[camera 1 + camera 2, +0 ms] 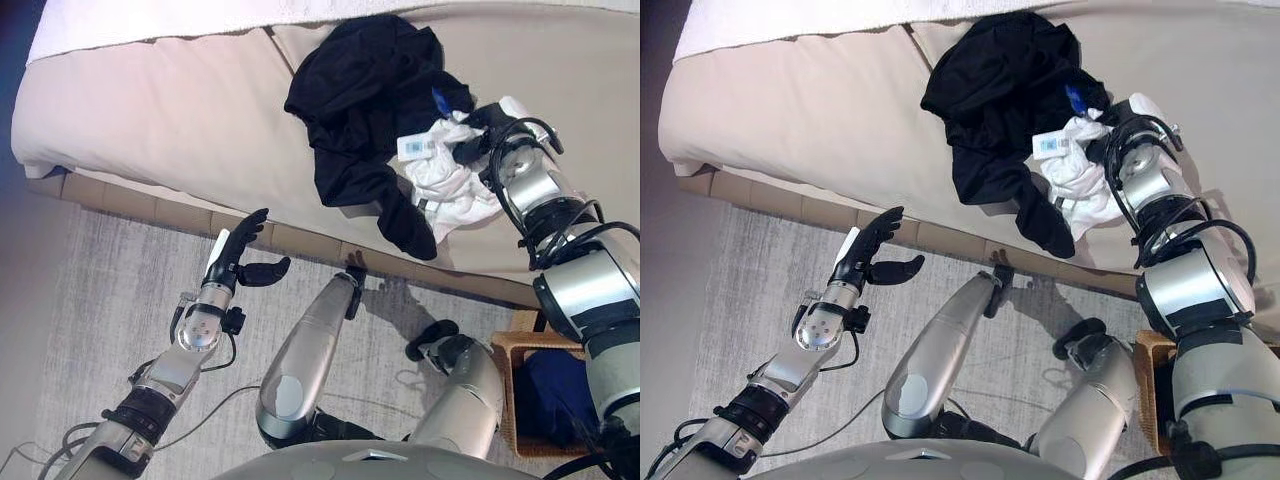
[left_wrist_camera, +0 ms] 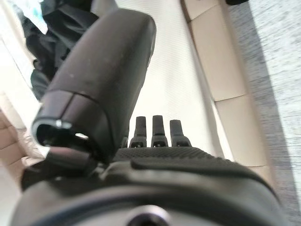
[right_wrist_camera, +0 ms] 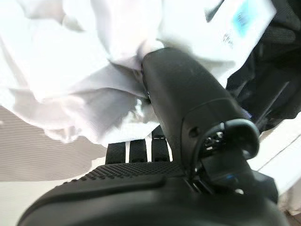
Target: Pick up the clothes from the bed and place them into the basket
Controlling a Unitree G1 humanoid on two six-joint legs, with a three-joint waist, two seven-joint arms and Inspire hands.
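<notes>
Clothes lie in a heap on the bed [image 1: 150, 110], toward one o'clock in my head views: a black garment [image 1: 365, 90] spread wide, with a white garment [image 1: 450, 175] bunched against its lower right side and touching it. A white tag [image 1: 415, 147] with blue print sits on the white garment where the two meet, and a small blue patch shows at the black garment's right edge.

My right robot hand [image 3: 188, 103] reaches in from four o'clock and is on the white garment. In its wrist view the thumb presses into a fold of the white cloth, which bunches around its tip, while the fingers [image 3: 136, 151] run underneath; I read that as a pinch on the white garment. The black garment shows just past it.

My left robot hand [image 1: 240, 255] hangs at eight o'clock, over the grey rug [image 1: 100, 300] with its fingers reaching over the bed's tan edge, well apart from the clothes. Its fingers are straight, the thumb stands out to the side, and it holds nothing.

A wicker basket [image 1: 508, 350] stands on the floor at five o'clock, beside the bed, with dark blue cloth [image 1: 550, 390] already inside.
</notes>
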